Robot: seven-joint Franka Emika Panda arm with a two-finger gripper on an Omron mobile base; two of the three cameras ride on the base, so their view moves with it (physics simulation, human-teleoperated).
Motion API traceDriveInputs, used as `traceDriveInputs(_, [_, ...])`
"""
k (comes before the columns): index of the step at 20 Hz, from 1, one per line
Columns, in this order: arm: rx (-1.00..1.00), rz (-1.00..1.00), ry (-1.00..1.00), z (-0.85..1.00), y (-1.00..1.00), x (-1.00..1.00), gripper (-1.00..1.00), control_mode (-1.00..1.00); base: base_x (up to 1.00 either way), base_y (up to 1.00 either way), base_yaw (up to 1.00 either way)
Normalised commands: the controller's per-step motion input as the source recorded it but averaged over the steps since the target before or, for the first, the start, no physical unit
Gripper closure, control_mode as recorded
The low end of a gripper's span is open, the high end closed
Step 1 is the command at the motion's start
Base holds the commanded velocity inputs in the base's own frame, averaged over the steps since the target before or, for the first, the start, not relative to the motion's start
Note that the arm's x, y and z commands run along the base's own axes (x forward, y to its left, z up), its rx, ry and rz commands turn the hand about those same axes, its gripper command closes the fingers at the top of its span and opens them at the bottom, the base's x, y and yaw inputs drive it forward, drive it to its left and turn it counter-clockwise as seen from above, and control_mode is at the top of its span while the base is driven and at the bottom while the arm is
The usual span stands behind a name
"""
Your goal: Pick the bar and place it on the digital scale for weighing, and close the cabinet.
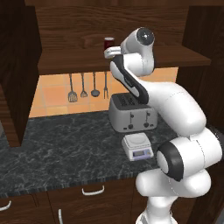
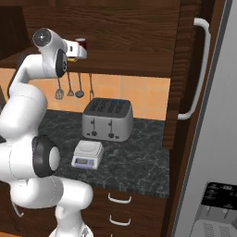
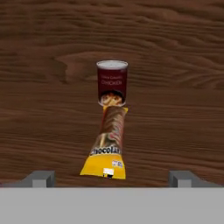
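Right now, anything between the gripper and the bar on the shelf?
Nothing visible. In the hand view the bar lies flat between the open fingertips, near end toward the gripper. The dark red jar stands behind its far end, not in the approach.

1 bar (image 3: 107,144), 1 jar (image 3: 112,83), 1 toaster (image 1: 131,114), 1 scale (image 1: 137,146)

The white arm rises from its base, bends at a dark-ringed elbow and reaches up and away toward the far wall, its wrist held high and roughly level. The gripper (image 3: 112,179) points forward, its two fingertips (image 3: 40,178) spread wide apart with nothing held between them.
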Motion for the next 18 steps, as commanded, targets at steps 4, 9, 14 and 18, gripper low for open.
traceDriveInputs(4, [0.0, 0.0, 0.04, -0.12, 0.1, 0.5, -1.0, -1.0, 0.0, 0.0, 0.0])
traceDriveInputs(9, [0.0, 0.0, 0.01, -0.18, 0.07, 0.43, -1.0, -1.0, 0.0, 0.0, 0.0])
traceDriveInputs(14, [0.0, 0.0, 0.0, -0.33, 0.11, 0.41, 1.0, -1.0, 0.0, 0.0, 0.0])
traceDriveInputs(18, [0.0, 0.0, 0.01, -0.35, 0.03, 0.36, 1.0, -1.0, 0.0, 0.0, 0.0])
